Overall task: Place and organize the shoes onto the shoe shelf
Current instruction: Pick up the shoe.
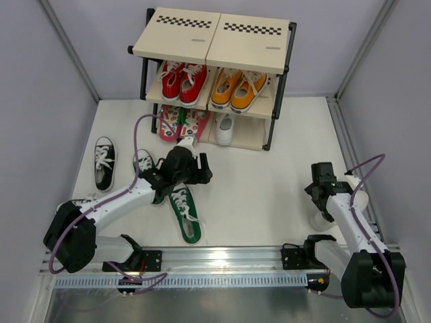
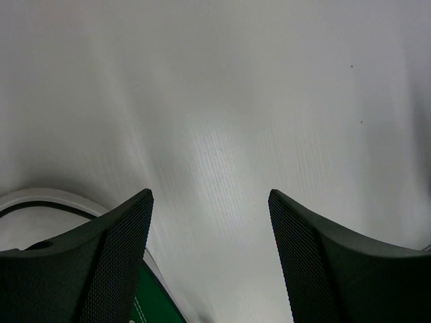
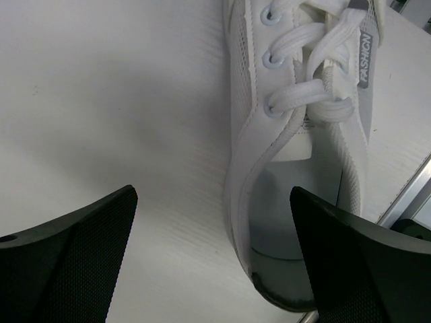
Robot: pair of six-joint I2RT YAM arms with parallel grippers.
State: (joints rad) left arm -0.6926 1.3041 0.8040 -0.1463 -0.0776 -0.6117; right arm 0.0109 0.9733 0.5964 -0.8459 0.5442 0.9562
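Note:
The shoe shelf (image 1: pixel 182 42) stands at the back. Pink flip-flops (image 1: pixel 178 122) and one small white shoe (image 1: pixel 224 128) sit on its bottom tier. On the floor lie a green sneaker (image 1: pixel 186 214) and a black sneaker (image 1: pixel 104 163). A second black sneaker (image 1: pixel 143 161) is partly hidden under my left arm. My left gripper (image 1: pixel 196 169) (image 2: pixel 210 195) is open over bare floor, with green canvas (image 2: pixel 151 303) at its lower left. My right gripper (image 1: pixel 322 183) (image 3: pixel 214 195) is open above the heel of the other white shoe (image 3: pixel 296 134) (image 1: pixel 320 219).
Red sneakers (image 1: pixel 182 82) and orange sneakers (image 1: pixel 237 89) fill the shelf's middle tier. Grey walls close in both sides. A metal rail (image 1: pixel 222 259) runs along the near edge by the arm bases, close to the white shoe's heel.

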